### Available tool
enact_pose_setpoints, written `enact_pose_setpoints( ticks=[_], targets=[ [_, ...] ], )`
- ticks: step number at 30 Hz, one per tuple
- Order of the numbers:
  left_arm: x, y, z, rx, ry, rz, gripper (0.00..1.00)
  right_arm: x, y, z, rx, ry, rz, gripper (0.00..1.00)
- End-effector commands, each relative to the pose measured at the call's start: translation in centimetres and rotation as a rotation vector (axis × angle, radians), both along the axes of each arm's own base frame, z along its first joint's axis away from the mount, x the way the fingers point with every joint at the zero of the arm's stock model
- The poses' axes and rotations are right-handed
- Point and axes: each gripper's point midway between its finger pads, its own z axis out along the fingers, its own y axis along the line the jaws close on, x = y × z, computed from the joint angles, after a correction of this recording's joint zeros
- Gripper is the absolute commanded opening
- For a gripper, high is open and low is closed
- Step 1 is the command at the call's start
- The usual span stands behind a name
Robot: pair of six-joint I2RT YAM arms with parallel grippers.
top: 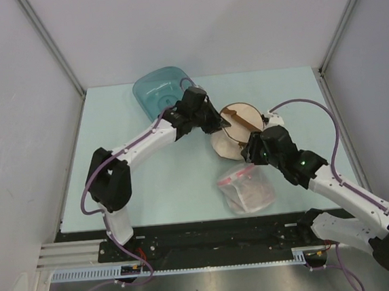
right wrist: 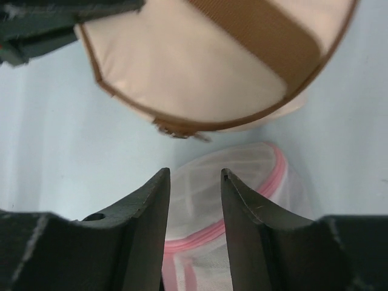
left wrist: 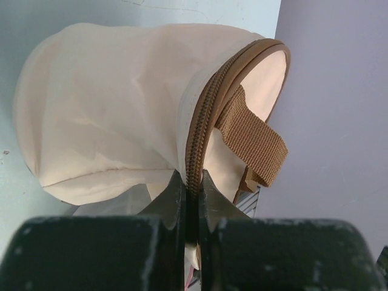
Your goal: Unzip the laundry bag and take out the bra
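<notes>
Laundry bag (left wrist: 109,103) zip (left wrist: 201,118) clamped by left gripper (left wrist: 191,189); unseen from above.

a see-through teal tub (top: 160,88) sits at the far side of the pale blue table (top: 177,181), left of centre. a clear plastic bag (top: 247,190) with a pink zip strip lies nearer the front, holding something brownish, perhaps cloth.

Open table (top: 177,181) lies left of centre, below the left arm (top: 146,137), and at upper right. Obstructions: teal tub (top: 157,89) at upper centre; laundry bag (top: 241,113) mid-frame; clear plastic bag (top: 247,190) just below it, beside the right arm (top: 334,184).
</notes>
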Motion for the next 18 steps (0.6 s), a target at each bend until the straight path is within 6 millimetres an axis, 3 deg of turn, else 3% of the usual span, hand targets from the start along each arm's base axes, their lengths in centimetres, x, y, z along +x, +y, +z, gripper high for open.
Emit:
enact_pose_setpoints(
  ticks=[1,9,18],
  targets=[
    [-0.1,1.3,2.0,-0.041,-0.007,0.033,0.01,1.6,-2.0,1.5,-0.028,-0.071,-0.039,0.42],
    [0.0,1.5,1.6,-0.052,-0.01,0.039,0.0,1.6,-0.1,0.1,-0.048,-0.04,0.083,0.41],
    [-0.1,1.8,1.7,-0.048,-0.01,0.053,0.0,2.1,1.7,-0.1,-0.045,-0.081,0.111,0.38]
  ],
)
